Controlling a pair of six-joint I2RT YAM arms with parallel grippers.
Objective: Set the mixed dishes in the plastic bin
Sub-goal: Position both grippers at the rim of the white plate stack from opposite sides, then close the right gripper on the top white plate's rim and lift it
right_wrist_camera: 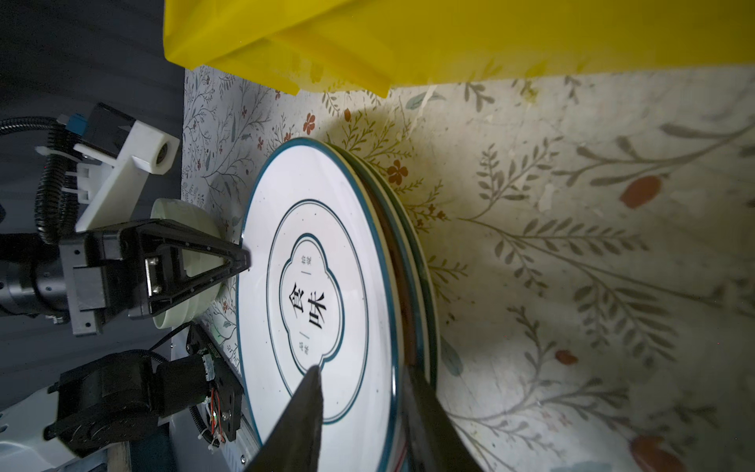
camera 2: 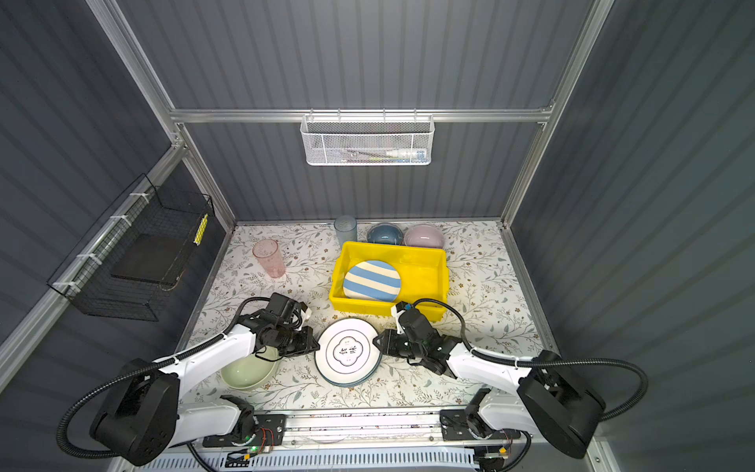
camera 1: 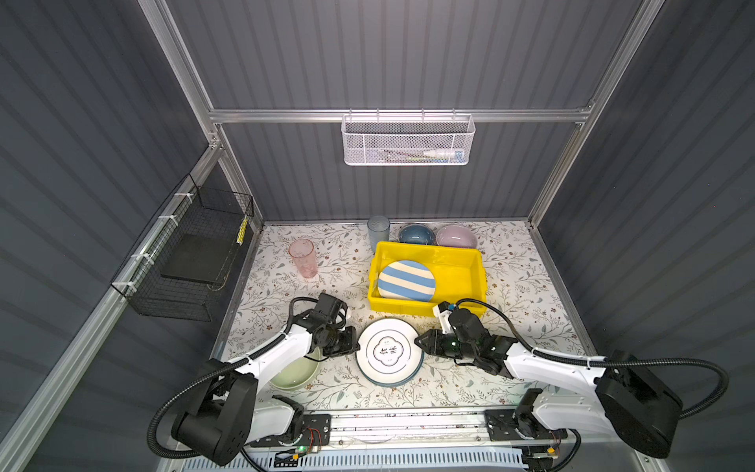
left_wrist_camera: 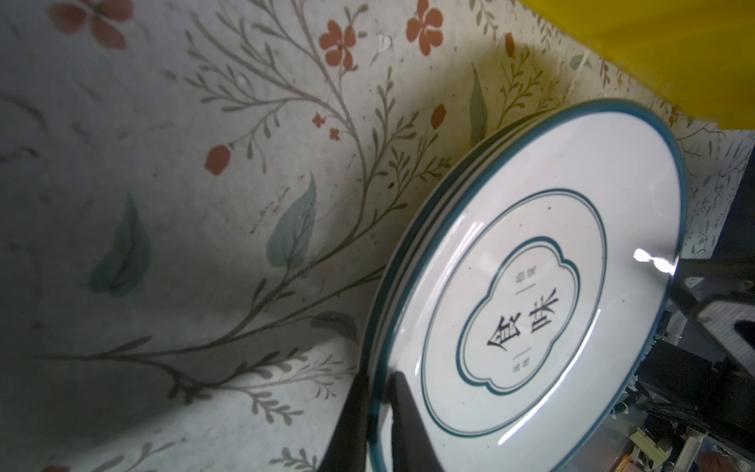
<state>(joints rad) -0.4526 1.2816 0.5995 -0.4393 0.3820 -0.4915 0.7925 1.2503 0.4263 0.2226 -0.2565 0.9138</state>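
Showing 食味 printed at white plate (left_wrist_camera: 531, 245) centre.

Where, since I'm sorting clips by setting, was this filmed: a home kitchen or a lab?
Likely a lab test booth: grey panelled walls on an aluminium frame, two robot arms on a base rail, dishes and a yellow bin on a floral table cover.

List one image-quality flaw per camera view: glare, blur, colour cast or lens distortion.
Left wrist view: glare streak on the white plate, tablecloth dim and soft. Right wrist view: right claw blurred; yellow bin casts a yellow tint beside it. Both top views: wide-angle perspective splays the aluminium frame outward.
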